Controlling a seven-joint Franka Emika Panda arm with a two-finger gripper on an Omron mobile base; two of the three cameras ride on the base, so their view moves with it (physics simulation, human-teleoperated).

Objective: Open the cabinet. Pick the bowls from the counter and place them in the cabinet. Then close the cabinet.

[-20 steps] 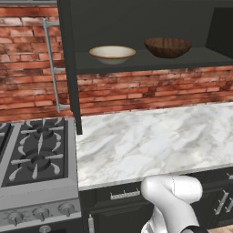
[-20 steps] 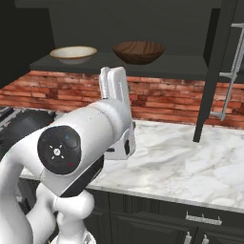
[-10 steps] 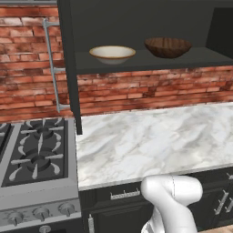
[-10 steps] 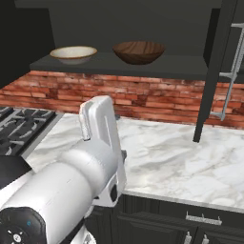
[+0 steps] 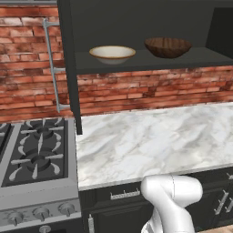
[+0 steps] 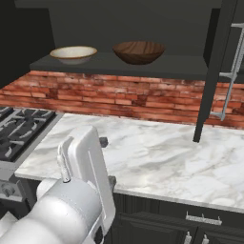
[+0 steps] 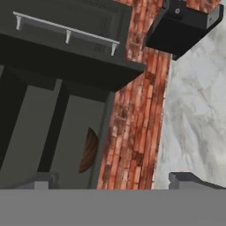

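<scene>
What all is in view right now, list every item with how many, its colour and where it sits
cabinet: one, black, on the wall above the counter, both doors swung open
door handles: two, silver vertical bars, one on each open door
cream bowl: one, cream with tan rim, on the cabinet shelf, left of the other bowl
wooden bowl: one, dark brown wood-grain, on the same shelf, apart from the cream one
counter: one, white-grey veined marble, under the cabinet
brick wall: one, red, behind the counter
stovetop: one, grey with black grates, left of the counter
drawers: black with short silver handles, below the counter
gripper: one, dark fingertips, open and holding nothing
</scene>
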